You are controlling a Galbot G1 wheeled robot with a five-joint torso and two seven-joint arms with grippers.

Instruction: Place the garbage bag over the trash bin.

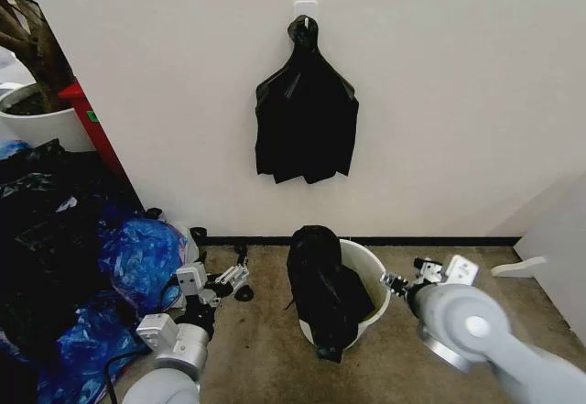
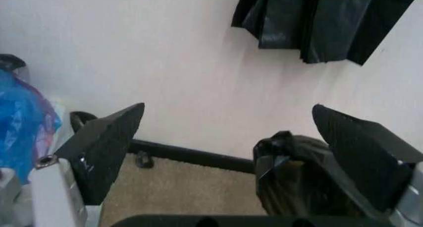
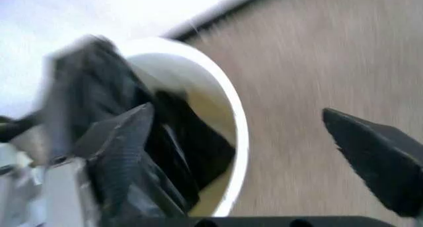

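Observation:
The trash bin [image 1: 371,271] is a small white bucket standing on the floor by the wall. The garbage bag [image 1: 320,285], black and crinkled, is bunched over the bin's left side, partly inside it and partly hanging down its front. My left gripper [image 1: 236,278] is open, low over the floor to the left of the bin, and holds nothing. In the left wrist view the left gripper [image 2: 228,109] faces the wall, with the bag [image 2: 294,180] ahead. My right gripper [image 1: 396,282] is open beside the bin's right rim. The right wrist view shows the right gripper [image 3: 238,110] over the rim [image 3: 236,133] and the bag [image 3: 99,93].
A flat black bunch of bags [image 1: 305,120] hangs from a wall hook above the bin. Blue plastic bags [image 1: 137,257] and black bags [image 1: 41,239] are heaped on the left. A large white plant pot [image 1: 41,125] stands at the far left. Bare floor lies in front of the bin.

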